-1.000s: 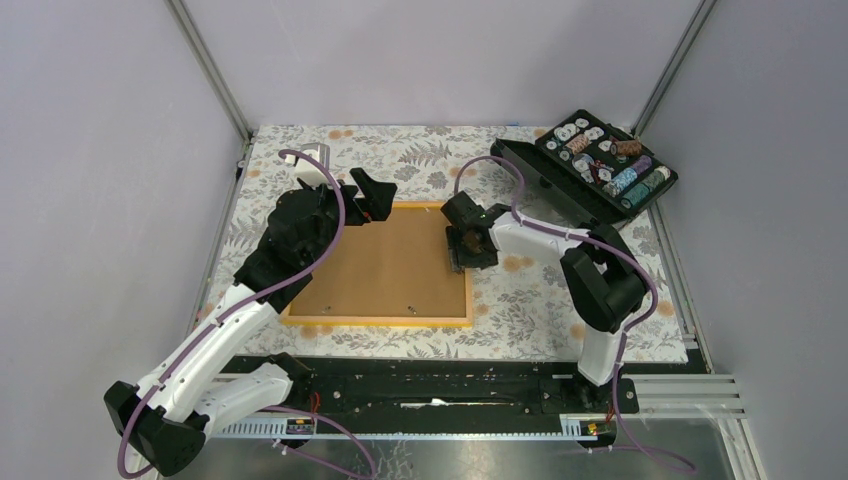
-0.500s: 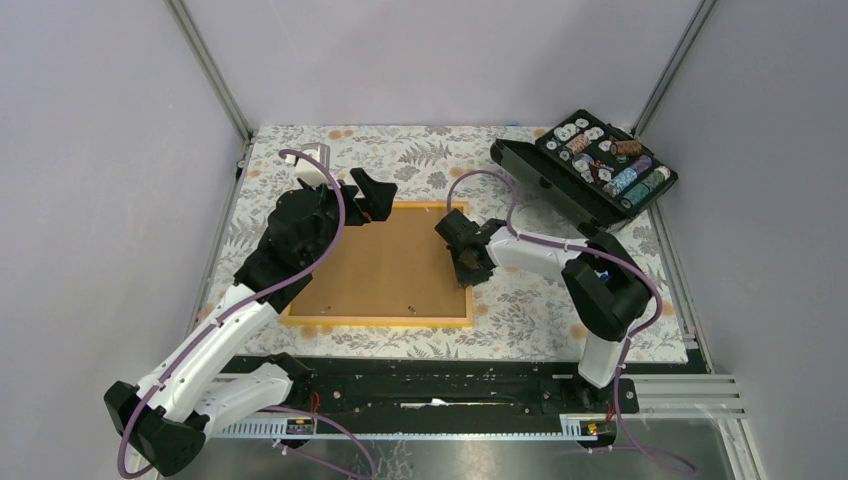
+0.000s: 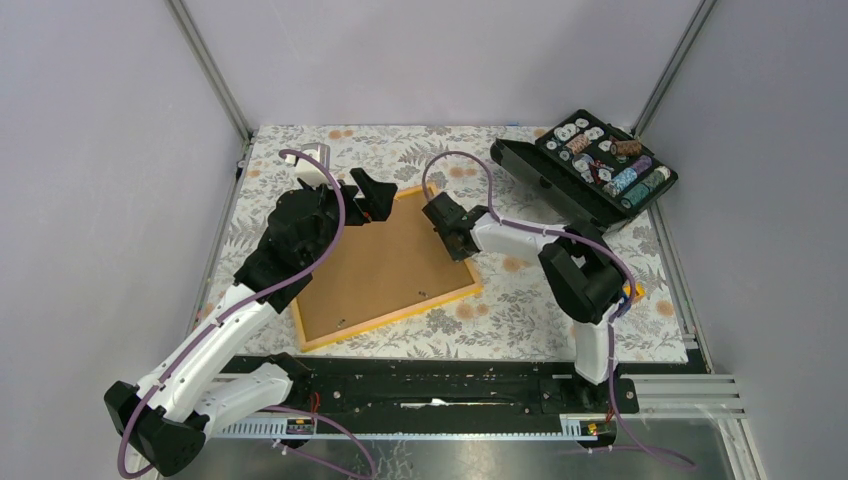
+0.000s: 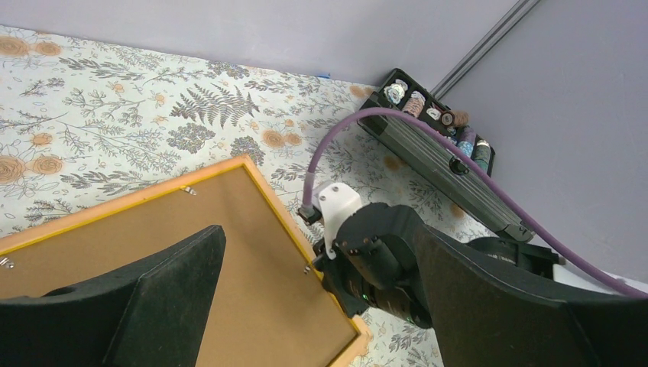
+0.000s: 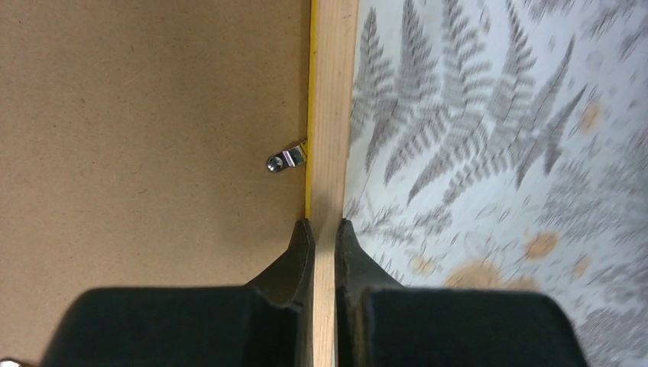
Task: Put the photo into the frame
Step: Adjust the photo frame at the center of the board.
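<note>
The orange-yellow frame [image 3: 392,318] lies flat on the floral cloth, turned askew. Inside it the photo [image 3: 385,265] shows only its plain brown reverse. My right gripper [image 3: 461,246] is shut on the frame's right rail. In the right wrist view its fingers [image 5: 325,225] pinch the pale wooden rail [image 5: 332,115], one inside on the brown board [image 5: 153,153], one outside. A small metal clip [image 5: 284,160] sits just ahead. My left gripper [image 3: 366,203] hovers wide open over the frame's far edge, holding nothing. In the left wrist view its fingers [image 4: 317,237] straddle the frame's rail [image 4: 275,202].
A black open case [image 3: 600,165] of small round parts stands at the far right corner, also seen in the left wrist view [image 4: 435,141]. Grey walls with metal posts enclose the table. The arms' base rail runs along the near edge.
The right gripper has shut on the frame's right rail and moved slightly toward the far side. The frame has swung counterclockwise, its near right corner coming up. The left arm has stayed put.
</note>
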Controlling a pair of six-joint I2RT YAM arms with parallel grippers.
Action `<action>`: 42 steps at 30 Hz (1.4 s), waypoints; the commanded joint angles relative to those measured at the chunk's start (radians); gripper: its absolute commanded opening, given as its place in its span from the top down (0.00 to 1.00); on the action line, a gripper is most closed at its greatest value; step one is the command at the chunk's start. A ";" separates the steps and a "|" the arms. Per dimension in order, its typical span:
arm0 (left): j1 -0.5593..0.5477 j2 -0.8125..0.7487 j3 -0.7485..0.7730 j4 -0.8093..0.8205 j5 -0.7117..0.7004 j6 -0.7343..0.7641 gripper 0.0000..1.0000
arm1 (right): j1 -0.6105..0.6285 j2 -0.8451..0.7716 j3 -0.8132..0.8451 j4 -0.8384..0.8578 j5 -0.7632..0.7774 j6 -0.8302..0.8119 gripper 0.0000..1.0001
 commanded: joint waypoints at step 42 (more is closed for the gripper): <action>0.006 -0.036 0.001 0.049 0.002 0.002 0.02 | 0.007 -0.069 -0.201 -0.016 -0.105 1.056 0.67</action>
